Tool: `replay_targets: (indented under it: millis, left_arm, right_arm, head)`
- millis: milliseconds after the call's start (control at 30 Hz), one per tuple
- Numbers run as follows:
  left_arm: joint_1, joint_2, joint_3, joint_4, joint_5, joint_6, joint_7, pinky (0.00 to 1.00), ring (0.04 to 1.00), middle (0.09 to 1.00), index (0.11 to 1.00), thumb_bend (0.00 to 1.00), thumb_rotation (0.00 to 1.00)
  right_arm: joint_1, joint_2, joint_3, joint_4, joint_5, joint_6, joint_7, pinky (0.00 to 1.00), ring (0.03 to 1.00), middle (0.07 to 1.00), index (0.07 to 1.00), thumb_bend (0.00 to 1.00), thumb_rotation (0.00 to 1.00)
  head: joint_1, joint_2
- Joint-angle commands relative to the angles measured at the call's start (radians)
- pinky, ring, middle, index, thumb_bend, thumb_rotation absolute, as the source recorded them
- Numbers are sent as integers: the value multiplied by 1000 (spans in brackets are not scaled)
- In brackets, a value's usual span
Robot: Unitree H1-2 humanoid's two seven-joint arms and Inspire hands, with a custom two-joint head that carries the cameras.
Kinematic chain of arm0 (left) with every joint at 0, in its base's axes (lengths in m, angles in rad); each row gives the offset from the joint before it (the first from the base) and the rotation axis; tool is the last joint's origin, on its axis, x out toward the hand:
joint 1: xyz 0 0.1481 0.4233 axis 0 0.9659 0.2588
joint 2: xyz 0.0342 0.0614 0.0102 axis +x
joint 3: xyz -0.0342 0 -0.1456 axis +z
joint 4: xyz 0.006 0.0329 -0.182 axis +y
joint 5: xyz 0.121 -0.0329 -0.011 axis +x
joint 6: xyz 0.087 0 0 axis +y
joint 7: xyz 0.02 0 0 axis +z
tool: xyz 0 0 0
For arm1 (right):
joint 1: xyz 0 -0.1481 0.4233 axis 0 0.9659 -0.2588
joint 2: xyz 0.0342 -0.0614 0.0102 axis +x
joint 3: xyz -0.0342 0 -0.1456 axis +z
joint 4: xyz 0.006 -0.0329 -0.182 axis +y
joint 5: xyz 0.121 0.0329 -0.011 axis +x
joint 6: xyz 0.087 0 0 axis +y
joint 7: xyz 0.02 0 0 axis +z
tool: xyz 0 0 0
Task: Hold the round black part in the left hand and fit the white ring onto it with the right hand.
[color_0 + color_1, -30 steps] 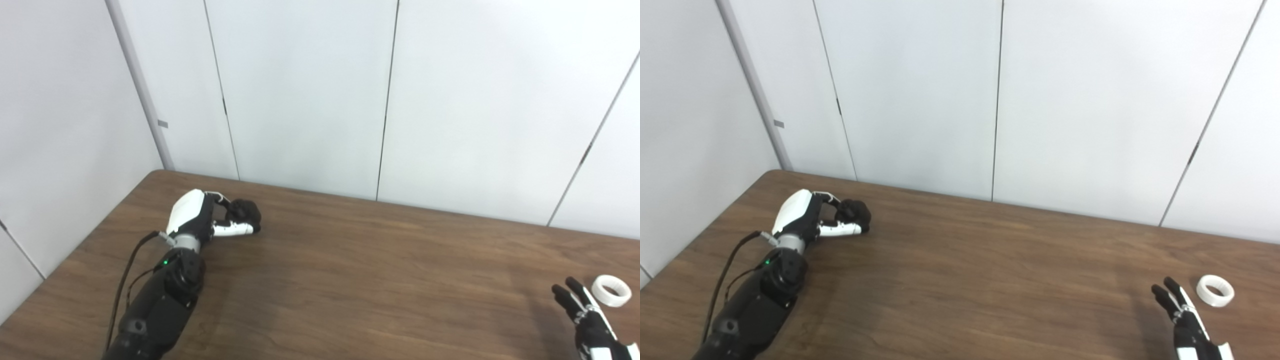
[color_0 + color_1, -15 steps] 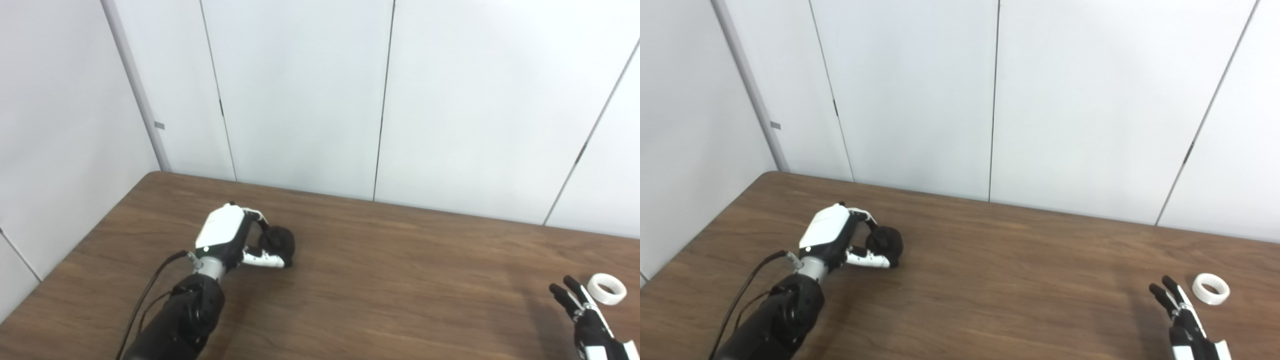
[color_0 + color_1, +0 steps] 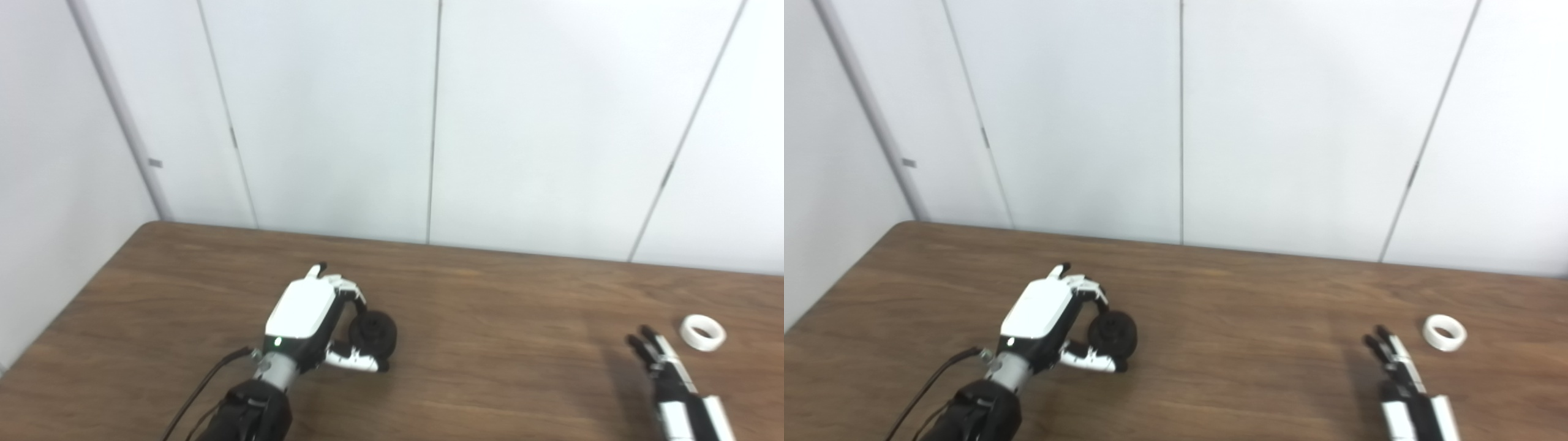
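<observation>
My left hand [image 3: 309,321] is shut on the round black part [image 3: 373,331], with fingers over its top and the thumb under it, a little above the brown table [image 3: 490,367] left of the middle. The white ring [image 3: 702,332] lies flat on the table at the right. My right hand [image 3: 664,370] hovers low at the bottom right, open with fingers stretched out, a short way to the near left of the ring and apart from it.
White wall panels [image 3: 429,122] rise just behind the table's far edge. The table's left edge runs diagonally at the far left. A black cable [image 3: 202,392] trails along my left forearm.
My left hand has carried the black part to the right and nearer, toward the table's middle. The camera has panned to the right. The right hand keeps its open pose near the ring.
</observation>
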State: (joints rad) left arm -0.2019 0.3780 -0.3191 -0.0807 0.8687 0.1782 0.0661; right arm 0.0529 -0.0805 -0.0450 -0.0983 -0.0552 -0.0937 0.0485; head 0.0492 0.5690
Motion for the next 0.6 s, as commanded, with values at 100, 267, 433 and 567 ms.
replay_targets:
  millis: [100,267,433,567]
  left_arm:
    - [11,-33,-9,-73,18,-35,-13,997,865,761,485,522,53]
    - [44,-54,-27,-103,37,-72,-33,978,853,755,484,522,54]
    - [80,-72,-39,-139,46,-81,-64,967,850,754,484,521,56]
    - [116,-88,-38,-156,38,-98,-75,971,848,752,485,521,55]
  right_arm:
    - [20,37,26,-11,-20,30,-21,1000,957,911,953,607,1000]
    - [11,57,44,-41,-52,57,-36,1000,965,918,960,596,1000]
    - [5,75,57,-71,-62,86,-45,1000,965,921,968,597,1000]
    - [0,84,70,-97,-85,107,-60,1000,962,921,966,571,1000]
  head:
    - [-35,15]
    - [-78,37]
    - [-110,60]
    - [-137,82]
